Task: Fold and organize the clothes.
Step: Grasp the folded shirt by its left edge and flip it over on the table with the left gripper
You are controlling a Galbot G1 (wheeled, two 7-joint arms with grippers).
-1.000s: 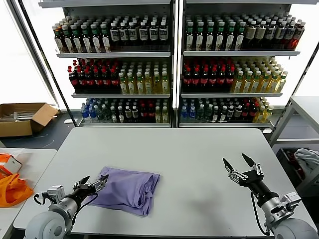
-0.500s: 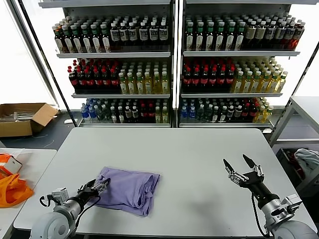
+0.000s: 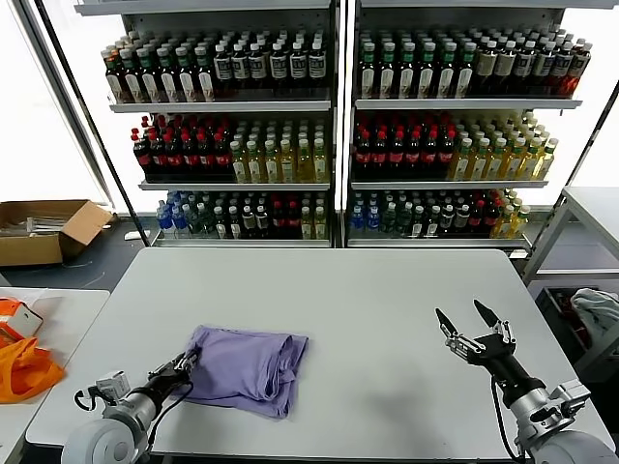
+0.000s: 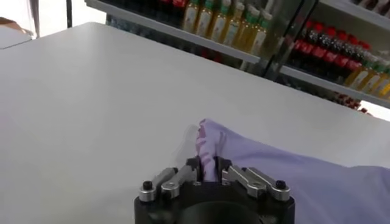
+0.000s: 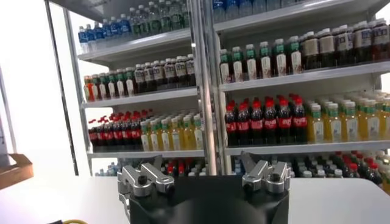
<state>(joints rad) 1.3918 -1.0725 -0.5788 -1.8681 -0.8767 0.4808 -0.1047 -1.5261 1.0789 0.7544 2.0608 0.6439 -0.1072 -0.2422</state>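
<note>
Drinks shelving backs a pale counter (image 3: 387, 290) where, at near left, the left gripper (image 4: 207, 173) pinches the bunched corner of the lavender T-shirt (image 3: 247, 367), likely for dragging it, while the right gripper (image 3: 474, 329) waits spread, near right.

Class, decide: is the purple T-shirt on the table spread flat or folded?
Folded, loosely: the T-shirt lies as a compact bundle with layered edges, its corner pinched in the left claw.
</note>
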